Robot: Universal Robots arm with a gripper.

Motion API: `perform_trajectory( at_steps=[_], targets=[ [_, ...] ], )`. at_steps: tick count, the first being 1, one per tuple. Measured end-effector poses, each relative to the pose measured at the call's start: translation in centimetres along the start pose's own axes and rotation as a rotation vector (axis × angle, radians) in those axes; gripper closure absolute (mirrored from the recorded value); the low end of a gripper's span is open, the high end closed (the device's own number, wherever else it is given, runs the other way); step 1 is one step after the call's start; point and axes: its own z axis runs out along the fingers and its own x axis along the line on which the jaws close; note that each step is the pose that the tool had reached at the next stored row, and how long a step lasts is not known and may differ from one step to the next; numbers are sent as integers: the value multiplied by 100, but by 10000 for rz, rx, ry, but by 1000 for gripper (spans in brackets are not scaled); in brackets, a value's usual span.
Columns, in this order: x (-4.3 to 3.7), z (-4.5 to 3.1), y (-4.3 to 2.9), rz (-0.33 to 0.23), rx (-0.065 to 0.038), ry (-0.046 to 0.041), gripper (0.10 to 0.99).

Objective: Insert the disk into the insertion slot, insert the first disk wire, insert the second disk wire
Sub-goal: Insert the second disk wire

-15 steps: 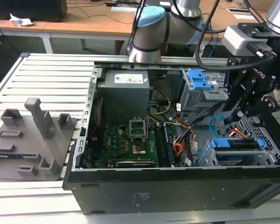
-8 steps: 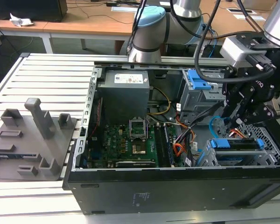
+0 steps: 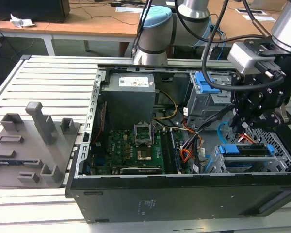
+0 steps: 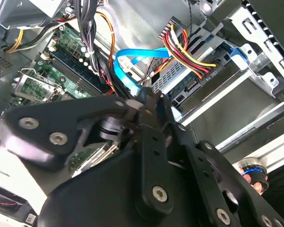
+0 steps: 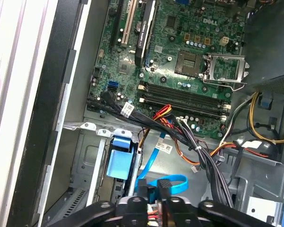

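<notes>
The disk (image 3: 246, 150), in its blue carrier, lies inside the insertion slot (image 3: 282, 145) at the case's corner on the exterior view's right. My gripper (image 3: 241, 127) hangs just above the disk's inner end, closing on the plug of a flat blue disk wire (image 4: 132, 59). In the second wrist view my black fingers (image 4: 154, 118) close in on that plug, a short way from the disk's rear edge (image 4: 182, 87). A red, yellow and black disk wire (image 4: 187, 49) ends in a black plug against that edge. The first wrist view shows the blue carrier (image 5: 119, 158) and the blue wire (image 5: 166, 182) looping above my gripper (image 5: 154, 203).
The open computer case (image 3: 184, 194) holds a green motherboard (image 3: 131, 148), a grey power supply (image 3: 128, 97) and a taller grey cage with a blue latch (image 3: 206, 82). Loose cable bundles (image 5: 194, 142) cross beside the bay. A grey fixture (image 3: 34, 141) stands on the slatted table.
</notes>
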Motion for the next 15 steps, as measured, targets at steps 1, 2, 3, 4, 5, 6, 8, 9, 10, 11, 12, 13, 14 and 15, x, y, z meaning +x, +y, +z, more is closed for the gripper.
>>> perform_trajectory(
  at_steps=[1, 2, 3, 4, 5, 6, 8, 9, 10, 11, 12, 13, 14, 15],
  targets=[
    [0, 0, 0, -2, 0, 1, 922],
    [0, 0, 0, -5, 0, 1, 922],
    [0, 0, 0, -9, 0, 1, 922],
    [0, 0, 0, -11, 0, 0, 922],
    [0, 0, 0, -13, 0, 1, 922],
    [0, 0, 0, -16, 0, 1, 922],
    [9, 1, 2, -16, 0, -2, 922],
    [31, -1, 6, -16, -1, 1, 922],
    [51, -1, 10, -17, 0, 1, 922],
    [84, -1, 17, -16, 0, 0, 922],
    [112, -2, 22, -16, 0, 1, 922],
    [168, -2, 33, -16, 0, 1, 922],
    [201, -2, 39, -17, 0, 0, 922],
    [222, -2, 44, -16, 0, 1, 922]
  ],
)
